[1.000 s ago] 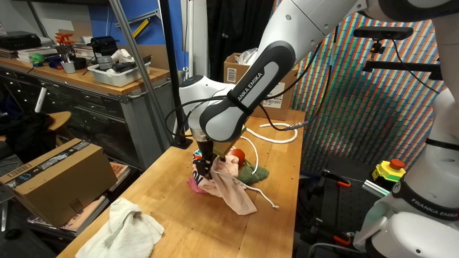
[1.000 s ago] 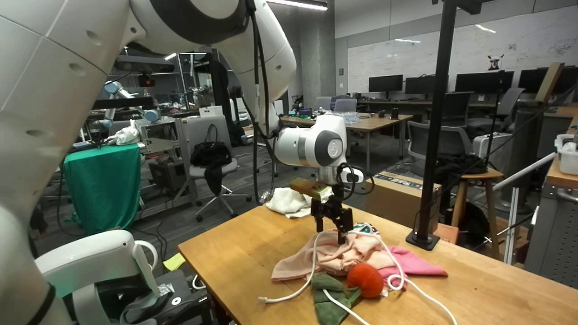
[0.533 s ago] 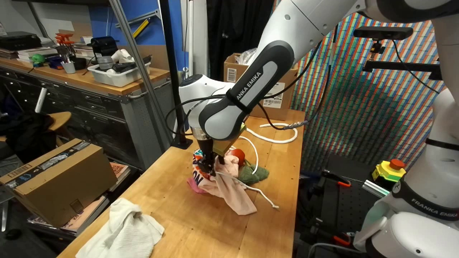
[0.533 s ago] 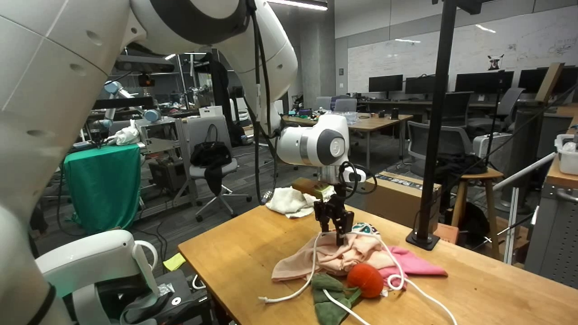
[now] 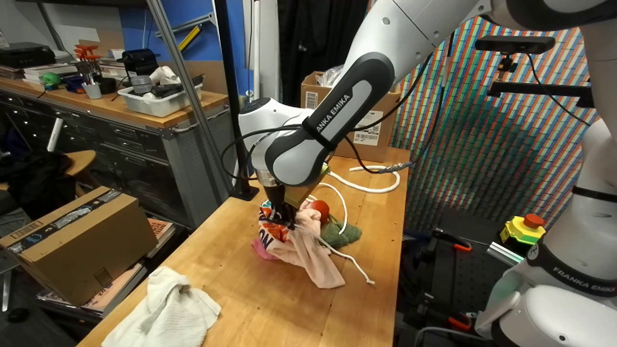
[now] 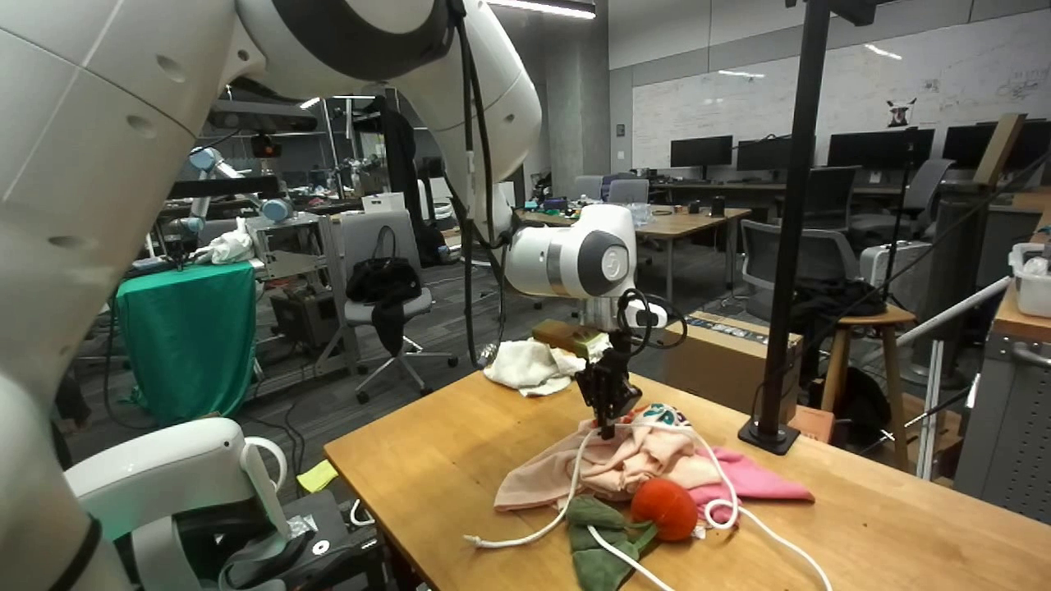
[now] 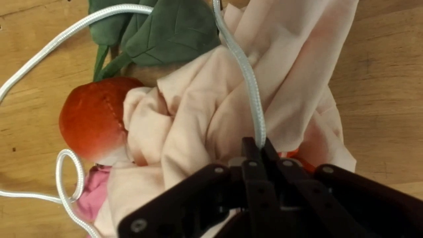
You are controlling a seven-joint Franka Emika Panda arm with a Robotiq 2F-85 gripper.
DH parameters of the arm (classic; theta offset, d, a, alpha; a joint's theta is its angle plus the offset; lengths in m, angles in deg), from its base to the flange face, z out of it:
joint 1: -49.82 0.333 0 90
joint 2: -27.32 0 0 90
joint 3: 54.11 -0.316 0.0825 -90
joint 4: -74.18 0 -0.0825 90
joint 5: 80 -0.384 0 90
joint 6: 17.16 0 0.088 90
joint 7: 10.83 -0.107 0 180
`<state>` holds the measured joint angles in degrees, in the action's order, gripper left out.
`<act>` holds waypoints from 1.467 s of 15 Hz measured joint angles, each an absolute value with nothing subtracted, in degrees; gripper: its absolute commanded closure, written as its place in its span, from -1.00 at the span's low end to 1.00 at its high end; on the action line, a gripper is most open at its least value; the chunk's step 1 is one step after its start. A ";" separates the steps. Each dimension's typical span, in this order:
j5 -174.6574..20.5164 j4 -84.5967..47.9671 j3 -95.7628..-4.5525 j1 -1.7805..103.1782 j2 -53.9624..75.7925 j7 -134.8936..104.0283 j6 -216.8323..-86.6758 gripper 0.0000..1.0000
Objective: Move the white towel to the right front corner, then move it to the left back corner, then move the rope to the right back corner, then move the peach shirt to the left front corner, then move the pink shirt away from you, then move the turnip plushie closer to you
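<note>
On the wrist view I'm seeing my claw [image 7: 260,145] clamping the rope [image 7: 248,77] between its tips, over the peach shirt [image 7: 191,129]. The turnip plushie [image 7: 94,119] is lying against that shirt; the pink shirt [image 6: 764,482] is showing from beneath. The white towel [image 5: 168,308] is resting well apart on the surface [image 5: 274,308].

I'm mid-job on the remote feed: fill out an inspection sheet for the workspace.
Surface: wooden tabletop, small dark spots.
White rope: gripped, passing over the peach shirt.
Peach shirt: rumpled, partly covering the pink shirt.
Turnip plushie: against the peach shirt.
White towel: crumpled at the tabletop's edge, apart from the shirts.
Clutter: cardboard box, seemingly on the tabletop's far end in an exterior view.
Pincer: closed on the white rope.
Cables: black cables hang beside the arm.
Surroundings: emergency-stop button off the tabletop; black post at its edge.
</note>
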<state>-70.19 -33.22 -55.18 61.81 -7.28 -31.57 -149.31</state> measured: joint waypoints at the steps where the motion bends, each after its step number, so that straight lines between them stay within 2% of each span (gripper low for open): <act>1: -70.20 -33.00 -55.18 61.83 -7.28 -31.58 -148.98 0.86; 11: -69.65 -29.69 -53.95 62.39 -5.66 -32.59 -144.41 0.86; 22: -62.97 -29.83 -51.06 62.70 4.73 -40.49 -144.31 0.86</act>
